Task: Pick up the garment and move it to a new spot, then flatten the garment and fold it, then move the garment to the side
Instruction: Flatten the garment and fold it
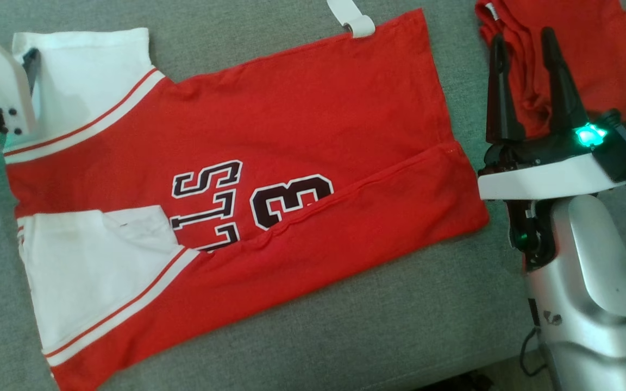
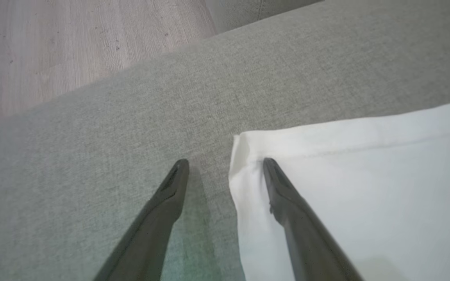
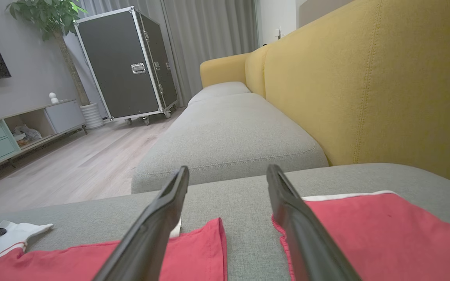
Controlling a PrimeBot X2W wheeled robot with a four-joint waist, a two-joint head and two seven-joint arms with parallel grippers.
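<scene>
Red jersey [image 1: 291, 108] on grey cushion [image 1: 345, 336] shows black "LLS" and "3".

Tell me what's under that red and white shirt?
The shirt lies on the grey sofa cushion, which shows around its edges. Whatever sits directly beneath the cloth is covered.

Head view looks steeply down on the jersey [image 1: 302, 136]; left wrist view sits close over its white sleeve [image 2: 365, 187]. Right wrist view faces low along the sofa [image 3: 229, 128].
</scene>
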